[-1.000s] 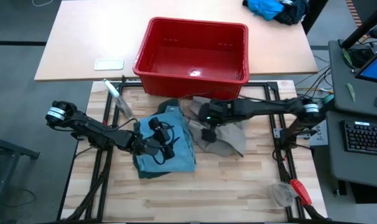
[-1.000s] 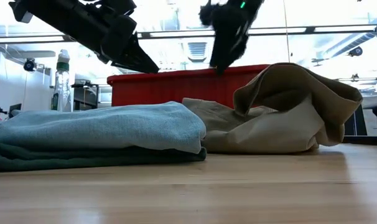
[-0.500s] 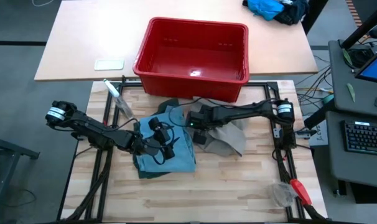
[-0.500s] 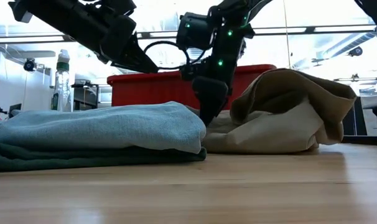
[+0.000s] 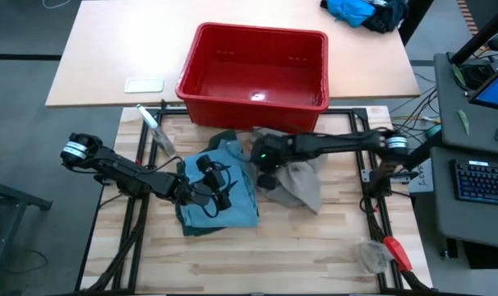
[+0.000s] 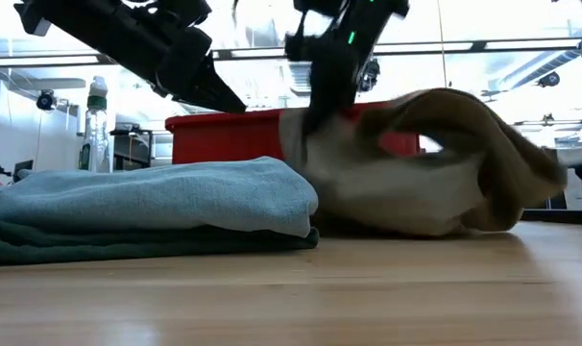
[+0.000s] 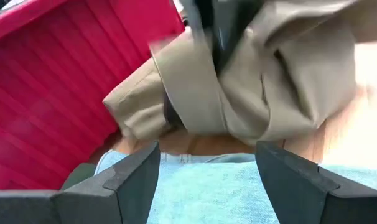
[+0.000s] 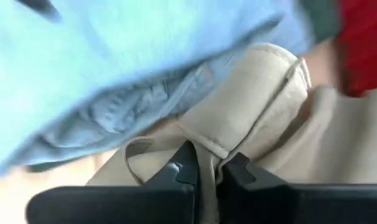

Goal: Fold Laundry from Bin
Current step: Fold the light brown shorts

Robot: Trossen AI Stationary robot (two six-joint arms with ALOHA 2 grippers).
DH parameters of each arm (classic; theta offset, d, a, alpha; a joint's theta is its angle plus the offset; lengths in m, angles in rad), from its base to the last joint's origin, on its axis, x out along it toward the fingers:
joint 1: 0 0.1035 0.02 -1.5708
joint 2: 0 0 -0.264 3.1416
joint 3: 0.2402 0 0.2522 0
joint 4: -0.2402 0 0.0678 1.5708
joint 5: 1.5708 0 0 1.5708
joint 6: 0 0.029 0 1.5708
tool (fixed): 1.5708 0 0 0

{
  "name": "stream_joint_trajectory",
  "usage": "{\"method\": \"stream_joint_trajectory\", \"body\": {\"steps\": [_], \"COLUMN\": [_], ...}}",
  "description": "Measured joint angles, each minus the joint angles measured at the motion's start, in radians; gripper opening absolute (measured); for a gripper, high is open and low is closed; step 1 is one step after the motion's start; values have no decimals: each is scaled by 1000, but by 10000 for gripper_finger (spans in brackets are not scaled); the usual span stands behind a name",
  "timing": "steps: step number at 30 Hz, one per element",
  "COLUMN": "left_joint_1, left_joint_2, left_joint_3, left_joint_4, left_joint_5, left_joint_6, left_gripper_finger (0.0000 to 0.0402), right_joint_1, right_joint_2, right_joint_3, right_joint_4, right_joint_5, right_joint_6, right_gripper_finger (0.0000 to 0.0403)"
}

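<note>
The laundry lies in front of the red bin point(image 5: 253, 70). Folded light blue denim trousers point(image 5: 224, 193) rest on dark green shorts point(image 6: 99, 240), which lie on the table. To their right is a khaki piece point(image 5: 302, 182). My right gripper point(image 8: 205, 168) is shut on the khaki piece at its side toward the stack, also seen in the low view point(image 6: 318, 101). My left gripper point(image 7: 207, 180) hangs open above the denim point(image 7: 226, 186), touching nothing. My right gripper pinches a seamed, folded edge of the khaki piece point(image 8: 208, 144) between its two fingers, at the side next to the denim stack. The fingers come slanting down from above and from the table's right. That edge point(image 6: 301, 130) is raised; the rest of the piece lies bunched on the table.
A clear bottle point(image 5: 154, 127) lies at the table's far left, seen standing tall in the low view point(image 6: 96, 125). A red-handled tool point(image 5: 394, 253) and a clear lump lie near the right front corner. A bright blue cloth heap point(image 5: 356, 11) sits on the far table.
My right gripper has gone down to the khaki piece's edge beside the denim stack, shut on it and risen a little. That edge has been drawn up off the table, while the piece's right part stays down.
</note>
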Motion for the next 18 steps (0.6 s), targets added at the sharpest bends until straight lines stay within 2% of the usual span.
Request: {"method": "stream_joint_trajectory", "body": {"steps": [4, 9, 13, 18], "left_joint_1": [0, 0, -1, 0], "left_joint_2": [3, 4, 4, 4], "left_joint_3": [0, 0, 0, 0], "left_joint_4": [52, 202, 322, 394], "left_joint_5": [27, 195, 305, 298], "left_joint_6": [27, 155, 248, 309], "left_gripper_finger": [247, 247, 247, 247], "right_joint_1": [21, 100, 206, 402], "right_joint_2": [-167, -377, -510, -618], "right_joint_3": [0, 0, 2, -6], "right_joint_4": [-26, -27, -16, 48], "right_joint_5": [-45, -137, -123, -33], "right_joint_6": [-19, -27, 5, -52], "right_gripper_finger": [11, 10, 10, 9]}}
